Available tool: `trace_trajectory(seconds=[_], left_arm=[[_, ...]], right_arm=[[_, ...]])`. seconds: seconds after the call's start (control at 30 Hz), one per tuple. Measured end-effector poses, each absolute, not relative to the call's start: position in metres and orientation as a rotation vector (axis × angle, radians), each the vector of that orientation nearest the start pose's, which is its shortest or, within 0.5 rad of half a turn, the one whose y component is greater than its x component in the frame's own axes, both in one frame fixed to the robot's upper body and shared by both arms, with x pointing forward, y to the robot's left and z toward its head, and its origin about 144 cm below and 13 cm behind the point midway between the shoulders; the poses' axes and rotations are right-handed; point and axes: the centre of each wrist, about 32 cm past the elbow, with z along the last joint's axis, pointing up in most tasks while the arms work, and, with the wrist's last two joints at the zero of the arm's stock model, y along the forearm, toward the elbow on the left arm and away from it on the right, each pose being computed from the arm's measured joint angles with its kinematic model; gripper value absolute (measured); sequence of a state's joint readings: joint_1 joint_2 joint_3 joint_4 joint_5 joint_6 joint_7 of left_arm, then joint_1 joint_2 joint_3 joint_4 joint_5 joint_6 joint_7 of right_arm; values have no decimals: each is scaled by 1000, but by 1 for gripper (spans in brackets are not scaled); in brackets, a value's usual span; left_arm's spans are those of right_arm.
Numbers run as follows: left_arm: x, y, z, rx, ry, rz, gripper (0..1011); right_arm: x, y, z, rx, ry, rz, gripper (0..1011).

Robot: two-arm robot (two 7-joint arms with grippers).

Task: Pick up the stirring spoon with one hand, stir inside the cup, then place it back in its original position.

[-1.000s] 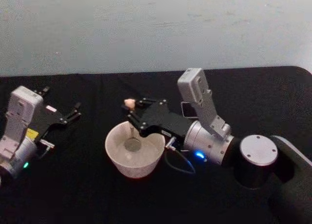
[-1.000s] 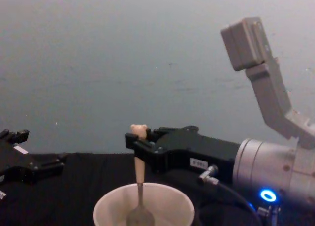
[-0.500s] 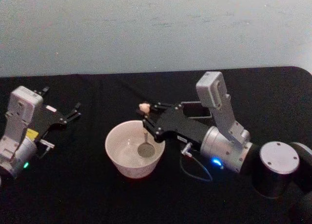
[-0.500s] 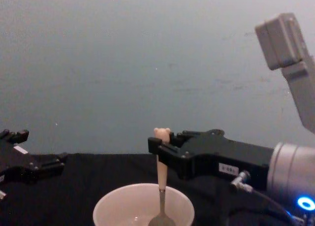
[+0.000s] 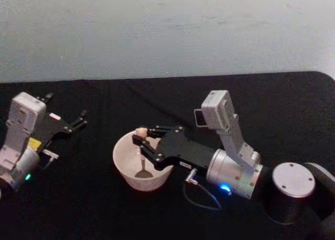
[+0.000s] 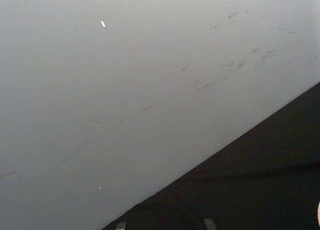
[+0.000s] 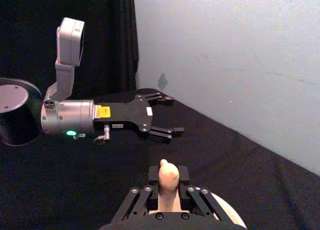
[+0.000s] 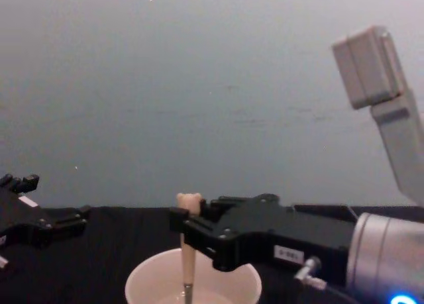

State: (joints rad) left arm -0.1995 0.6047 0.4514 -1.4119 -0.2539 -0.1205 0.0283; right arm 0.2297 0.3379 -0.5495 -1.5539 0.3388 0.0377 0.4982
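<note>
Standing in the cup (image 5: pixel 121 164), stirring spoon (image 8: pixel 189 257) clamped in right gripper (image 5: pixel 140 139); left gripper (image 5: pixel 67 106) apart, well aside

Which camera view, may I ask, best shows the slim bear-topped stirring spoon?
The head view: the slim cream-handled stirring spoon shows end to end, bowl in the cream-white cup. The chest view shows handle and upper stem; the right wrist view, its top.

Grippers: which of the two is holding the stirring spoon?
The right gripper: it is shut on the stirring spoon over the cup. The left gripper is open and empty, off to the left.
</note>
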Motion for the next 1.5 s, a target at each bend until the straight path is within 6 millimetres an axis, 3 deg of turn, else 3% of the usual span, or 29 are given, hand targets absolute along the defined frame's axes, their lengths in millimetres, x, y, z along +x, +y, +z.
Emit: trace_trajectory(seconds=[0.43, 0.73, 1.1, 1.5], left_arm=[[489, 310, 1140, 304, -285, 1248, 1001], [489, 310, 1140, 304, -285, 1248, 1001], [489, 310, 1140, 304, -285, 1248, 1001], [489, 310, 1140, 304, -285, 1248, 1002]], right_arm=[[502, -147, 1169, -44, -30, -596, 222], [511, -154, 1171, -47, -40, -668, 222], [494, -172, 1174, -50, -31, -671, 222], [486, -173, 1182, 11, -15, -664, 222]])
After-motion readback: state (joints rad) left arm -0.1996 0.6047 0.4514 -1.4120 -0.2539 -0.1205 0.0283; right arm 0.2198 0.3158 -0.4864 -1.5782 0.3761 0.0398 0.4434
